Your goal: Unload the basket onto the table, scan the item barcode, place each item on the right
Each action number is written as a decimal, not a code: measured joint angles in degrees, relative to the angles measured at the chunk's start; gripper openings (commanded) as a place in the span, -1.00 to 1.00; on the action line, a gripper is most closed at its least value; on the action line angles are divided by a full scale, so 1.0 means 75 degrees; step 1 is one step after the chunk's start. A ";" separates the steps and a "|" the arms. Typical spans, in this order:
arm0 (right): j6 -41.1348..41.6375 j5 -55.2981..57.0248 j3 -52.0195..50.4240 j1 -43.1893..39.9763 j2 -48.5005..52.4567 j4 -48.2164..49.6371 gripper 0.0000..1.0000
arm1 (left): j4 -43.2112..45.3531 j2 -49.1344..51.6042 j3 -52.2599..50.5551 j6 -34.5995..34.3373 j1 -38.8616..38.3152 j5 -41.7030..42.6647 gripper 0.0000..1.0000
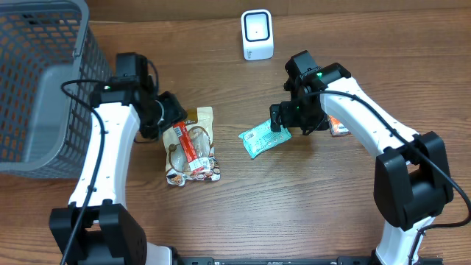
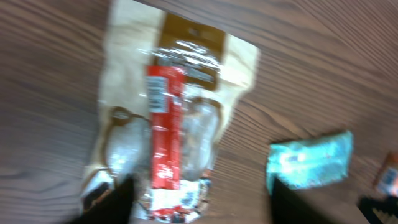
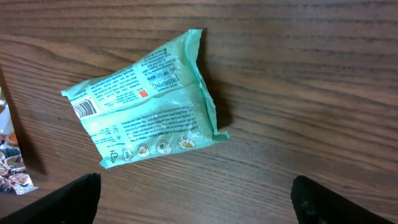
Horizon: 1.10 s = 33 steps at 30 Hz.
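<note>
My right hand (image 1: 280, 119) hangs spread wide just above the teal packet (image 3: 146, 121), which lies flat on the surface (image 1: 294, 213) with its barcode facing up. My left hand (image 1: 173, 114) is over the snack bag (image 1: 193, 147), fingers apart and pinching nothing.

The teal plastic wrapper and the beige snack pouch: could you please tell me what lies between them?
Nothing lies there: only bare wooden table separates the teal plastic wrapper from the beige snack pouch, as the overhead view shows.
</note>
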 measured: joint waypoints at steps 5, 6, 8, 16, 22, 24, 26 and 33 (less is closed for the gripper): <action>0.0000 -0.0003 0.0000 -0.0006 0.0000 0.0070 0.96 | 0.0254 0.0044 -0.0015 0.0006 -0.0822 0.0239 -0.92; 0.0000 -0.0003 0.0000 -0.0009 0.0000 0.0090 0.96 | 0.0353 0.0087 -0.0017 0.0009 -0.1008 0.0268 -0.91; -0.0003 -0.0015 -0.0003 -0.0023 0.0000 0.0122 0.96 | 0.0554 0.0227 -0.0017 0.0026 -0.1381 0.0326 -0.91; 0.0000 -0.0271 -0.0003 -0.0376 0.0000 0.0099 0.94 | 0.1571 0.1332 -0.0023 0.0032 -0.2524 0.0379 -0.92; -0.0006 -0.0527 0.0000 -0.0621 0.0000 0.0079 0.73 | 0.2008 0.2194 -0.0029 0.0032 -0.2684 0.0458 -0.91; 0.0006 -0.0580 0.0000 -0.0659 0.0000 0.0082 0.72 | 0.2101 0.2454 -0.0029 0.0032 -0.2684 0.0487 -0.92; 0.0017 -0.0621 0.0000 -0.0659 0.0000 0.0090 0.70 | 0.2197 0.2719 -0.0029 0.0032 -0.2684 0.0545 -0.92; 0.0017 -0.0685 -0.0003 -0.0659 0.0058 0.0143 0.69 | 0.2343 0.3258 -0.0035 0.0154 -0.2684 0.0889 -0.92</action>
